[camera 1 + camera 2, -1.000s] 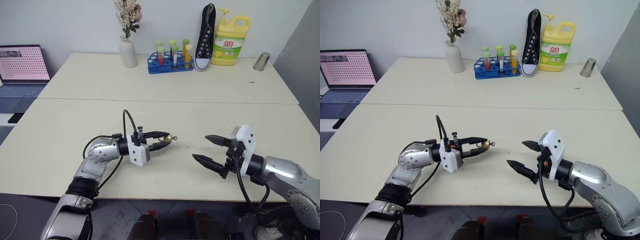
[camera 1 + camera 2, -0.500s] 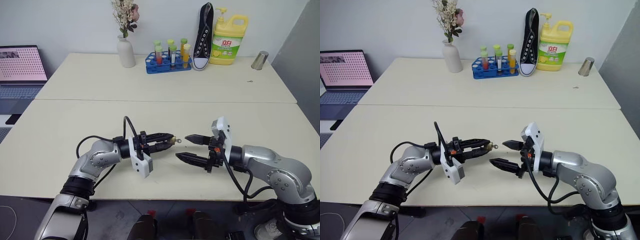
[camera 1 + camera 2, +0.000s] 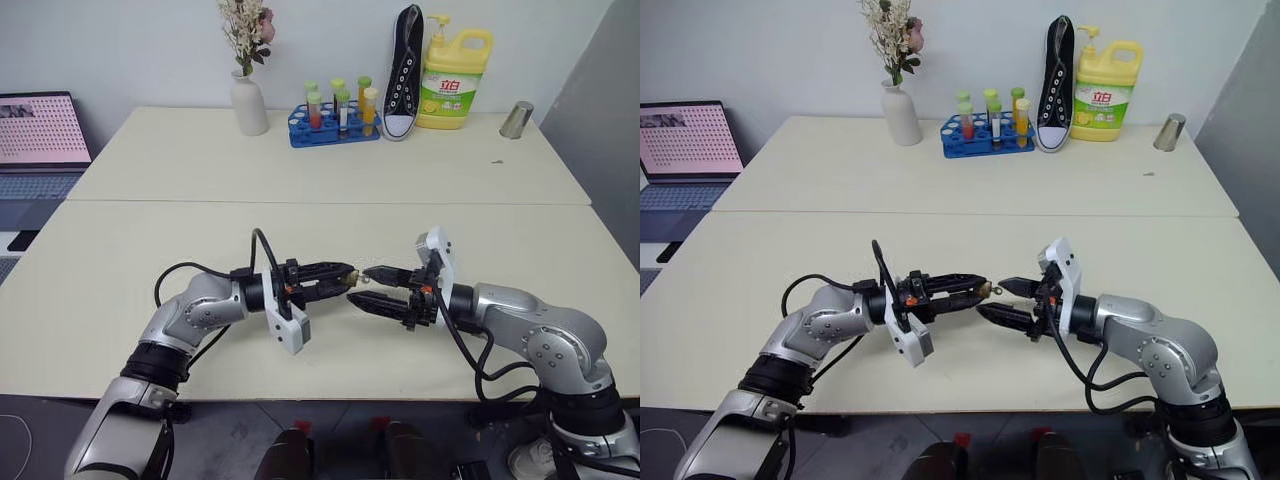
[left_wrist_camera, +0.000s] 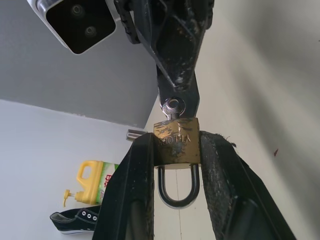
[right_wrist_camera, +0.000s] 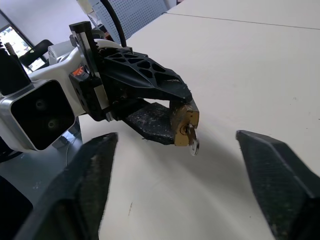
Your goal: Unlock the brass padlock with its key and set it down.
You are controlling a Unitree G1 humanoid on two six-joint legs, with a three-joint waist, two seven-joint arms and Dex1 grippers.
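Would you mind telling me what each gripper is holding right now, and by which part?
The left gripper clamps the padlock by the sides of its brass body, with the key in its keyhole. The right gripper holds nothing; its fingers stand open on either side of the key.

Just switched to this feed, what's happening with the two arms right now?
The left tool is shut on the small brass padlock, held above the table, with the key sticking out of its keyhole. The right tool faces it with its fingers apart on either side of the key, not yet gripping it.

laptop (image 3: 40, 140), vase (image 3: 246, 103), tube rack (image 3: 335, 128), shoe (image 3: 403, 72), detergent (image 3: 454, 82)
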